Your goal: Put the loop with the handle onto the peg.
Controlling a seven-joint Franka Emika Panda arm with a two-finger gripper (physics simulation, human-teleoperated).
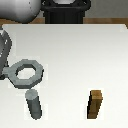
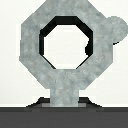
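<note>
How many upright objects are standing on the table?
2. The dark grey peg stands near the front edge at the exterior view's left, just below the loop with the handle. The brown wooden block stands toward the exterior view's right. None seems hidden.

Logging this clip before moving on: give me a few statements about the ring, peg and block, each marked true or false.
1. The ring is already seated over the peg. False: it is held above the table, and the peg stands free.
2. The gripper holds the ring by its handle. True.
3. The peg lies on its side. False: it stands upright.
4. The wooden block stands toward the exterior view's right of the peg. True.
5. The ring's hole is open, with nothing through it. True.
</note>
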